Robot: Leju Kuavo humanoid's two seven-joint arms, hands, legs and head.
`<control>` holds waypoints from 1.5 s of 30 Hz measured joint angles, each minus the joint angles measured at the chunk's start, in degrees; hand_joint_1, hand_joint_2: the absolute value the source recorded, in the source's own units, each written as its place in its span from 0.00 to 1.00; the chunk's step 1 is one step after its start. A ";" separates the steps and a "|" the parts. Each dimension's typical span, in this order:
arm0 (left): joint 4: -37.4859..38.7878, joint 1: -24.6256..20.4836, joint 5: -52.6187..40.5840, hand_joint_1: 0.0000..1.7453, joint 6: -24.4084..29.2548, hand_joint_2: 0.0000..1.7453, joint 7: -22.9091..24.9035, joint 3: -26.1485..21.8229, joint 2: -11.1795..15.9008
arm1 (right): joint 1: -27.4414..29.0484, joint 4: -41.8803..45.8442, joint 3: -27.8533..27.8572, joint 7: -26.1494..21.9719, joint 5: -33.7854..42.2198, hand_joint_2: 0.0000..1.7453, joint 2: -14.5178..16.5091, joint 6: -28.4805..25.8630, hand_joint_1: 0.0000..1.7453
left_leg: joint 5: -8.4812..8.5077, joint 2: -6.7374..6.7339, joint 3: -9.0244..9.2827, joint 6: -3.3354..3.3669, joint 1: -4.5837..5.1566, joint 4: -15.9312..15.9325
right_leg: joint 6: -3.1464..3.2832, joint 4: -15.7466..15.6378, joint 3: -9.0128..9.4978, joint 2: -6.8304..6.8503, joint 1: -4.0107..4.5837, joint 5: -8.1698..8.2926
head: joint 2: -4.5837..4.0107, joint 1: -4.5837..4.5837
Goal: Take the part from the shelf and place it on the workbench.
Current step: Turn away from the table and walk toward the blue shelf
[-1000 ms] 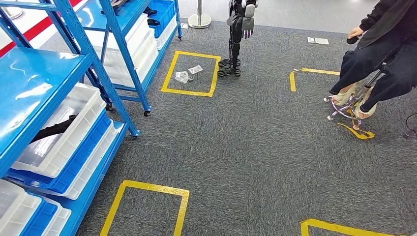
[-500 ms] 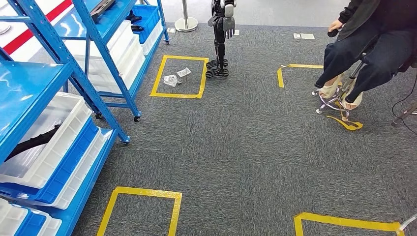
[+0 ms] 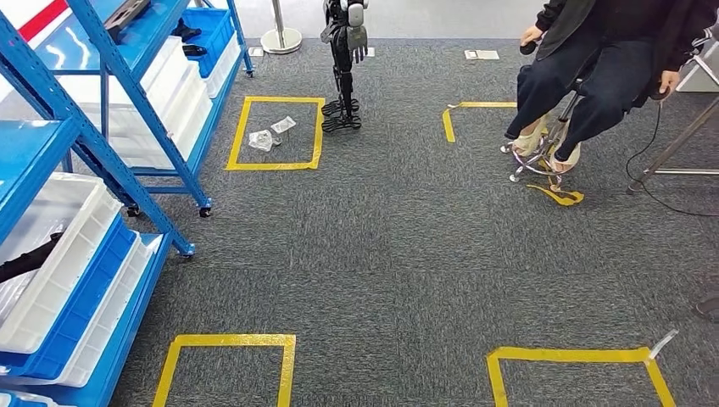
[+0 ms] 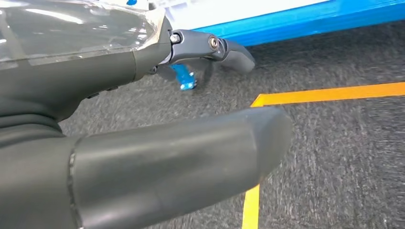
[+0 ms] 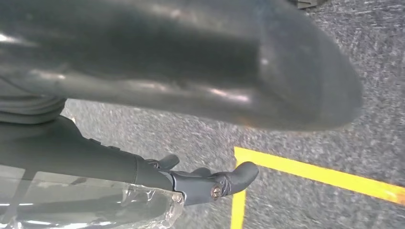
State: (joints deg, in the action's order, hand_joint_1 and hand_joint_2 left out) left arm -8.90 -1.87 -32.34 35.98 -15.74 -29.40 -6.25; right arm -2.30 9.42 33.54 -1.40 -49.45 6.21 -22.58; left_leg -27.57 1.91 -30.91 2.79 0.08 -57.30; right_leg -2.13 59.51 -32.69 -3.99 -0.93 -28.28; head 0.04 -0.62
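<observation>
Clear plastic film covers part of my left hand [image 4: 143, 143], which is empty. The same kind of clear film covers part of my right hand [image 5: 167, 62]. Both hands hang over grey carpet with yellow tape lines. In the head view the blue shelf [image 3: 51, 102] stands at the left, with white bins [image 3: 51, 254] on its lower levels. A black part [image 3: 25, 259] sticks out of one bin.
Another robot's legs [image 3: 343, 68] stand at the back beside a yellow taped square holding small bags [image 3: 271, 136]. A person [image 3: 593, 68] sits on a stool at the back right. A second blue rack [image 3: 161, 59] stands further back. Open carpet lies ahead.
The whole picture has slid to the left, so the camera has turned right. The shelf now takes up less of the left side, and the seated person sits nearer the middle.
</observation>
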 joint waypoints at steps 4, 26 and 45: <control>0.00 0.02 -0.01 0.00 0.00 0.00 0.02 0.00 -0.04 | -0.16 0.00 0.13 0.00 0.05 0.00 -0.10 0.00 0.00 | 0.51 -2.76 0.19 0.51 -0.07 0.92 | 0.12 12.28 -6.02 3.02 0.07 -5.20 | 0.00 -0.36; 0.00 -0.11 -0.49 0.00 -0.22 0.00 0.44 0.03 -0.28 | -0.02 0.00 0.37 -0.01 -1.70 0.00 -0.51 -0.09 0.00 | -0.86 -0.34 -0.16 -2.51 -1.32 -1.77 | 1.03 -2.27 1.68 0.44 0.05 1.28 | 0.00 -0.18; 0.00 -0.07 -0.52 0.00 -0.42 0.00 0.54 0.02 0.01 | 0.05 0.00 -0.17 0.70 -2.82 0.00 -0.61 1.02 0.00 | -0.01 -0.10 -0.50 -0.68 0.21 -0.30 | -0.36 -3.09 0.97 0.17 -0.38 2.23 | 0.00 -0.19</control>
State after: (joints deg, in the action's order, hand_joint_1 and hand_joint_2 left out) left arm -8.90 -1.94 -32.87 35.56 -15.20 -29.38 -6.25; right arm -2.24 9.42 33.37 -0.70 -52.27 5.60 -21.56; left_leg -27.58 1.81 -31.40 2.11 0.29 -57.60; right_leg -2.49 56.42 -31.71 -3.82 -1.32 -26.05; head 0.04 -0.81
